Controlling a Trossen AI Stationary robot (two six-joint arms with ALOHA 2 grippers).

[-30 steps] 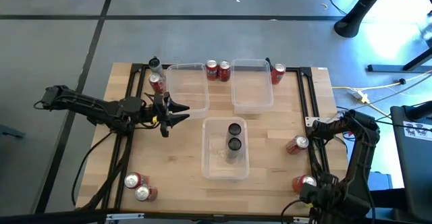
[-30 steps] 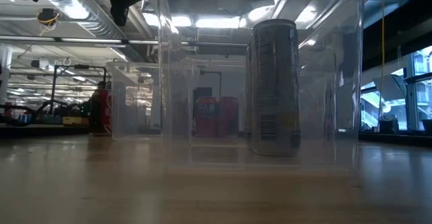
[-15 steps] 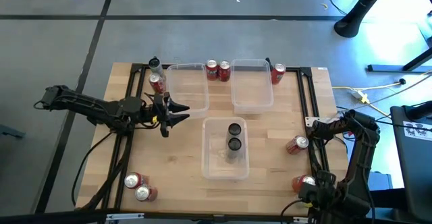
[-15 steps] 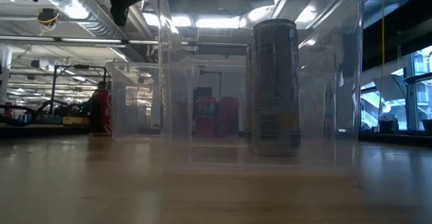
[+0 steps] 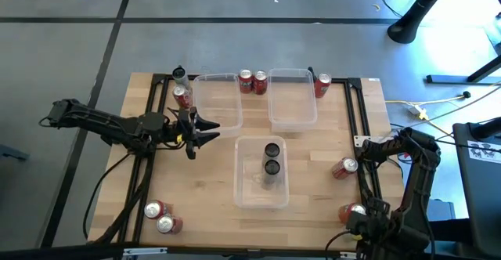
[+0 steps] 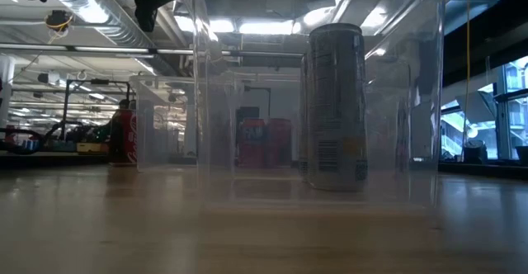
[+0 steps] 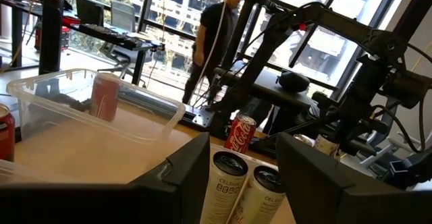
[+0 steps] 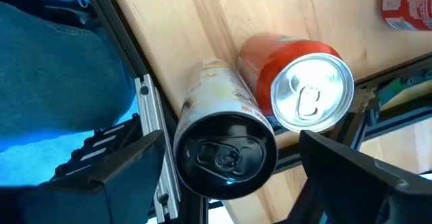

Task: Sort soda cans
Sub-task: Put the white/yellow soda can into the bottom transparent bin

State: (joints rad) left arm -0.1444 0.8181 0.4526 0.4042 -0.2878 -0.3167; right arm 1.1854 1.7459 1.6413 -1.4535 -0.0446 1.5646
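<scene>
Clear plastic bin (image 5: pixel 261 191) already holds two dark cans (image 5: pixel 272 158), and the empty, spread left gripper (image 5: pixel 205 130) hovering nearby could clip its wall.

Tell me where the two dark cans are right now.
In the high view, the two dark cans stand upright, one behind the other, inside the clear bin at the table's middle, nearer the front edge than the two empty bins.
</scene>
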